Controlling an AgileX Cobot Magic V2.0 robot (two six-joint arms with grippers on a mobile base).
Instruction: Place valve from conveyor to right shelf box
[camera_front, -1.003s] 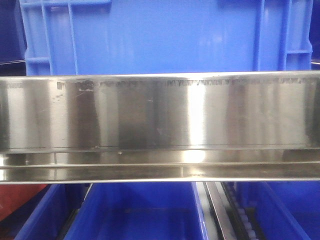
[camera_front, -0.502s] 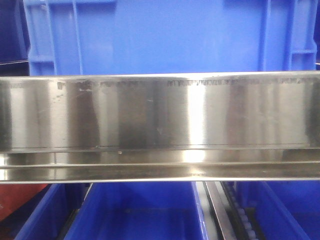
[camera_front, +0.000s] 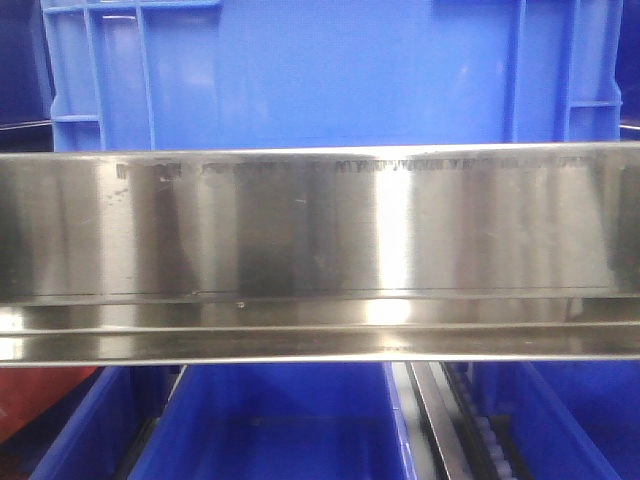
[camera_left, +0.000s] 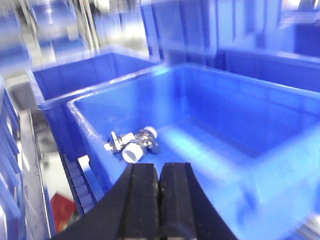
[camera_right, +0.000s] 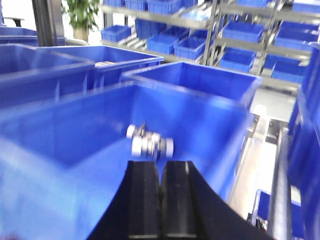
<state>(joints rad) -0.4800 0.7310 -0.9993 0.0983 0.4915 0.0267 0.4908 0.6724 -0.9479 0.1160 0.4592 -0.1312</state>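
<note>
In the left wrist view, silver valve fittings (camera_left: 134, 145) with white caps lie on the floor of a blue shelf box (camera_left: 225, 110), near its left wall. My left gripper (camera_left: 160, 167) is shut and empty, just above and in front of them. In the right wrist view, a valve (camera_right: 150, 142) with white end caps shows blurred inside a blue box (camera_right: 75, 125), just beyond my right gripper (camera_right: 161, 165). That gripper is shut with nothing between its fingers. The stainless-steel shelf rail (camera_front: 320, 230) fills the middle of the front view. The conveyor is out of view.
A large blue crate (camera_front: 320, 70) stands above the rail, and blue bins (camera_front: 270, 420) sit below it beside a roller track (camera_front: 445, 420). More blue boxes (camera_left: 85, 80) flank the target box. Distant shelves hold small blue bins (camera_right: 190, 45).
The large blue crate swayed slightly right, then back left. The rail and bins keep their places.
</note>
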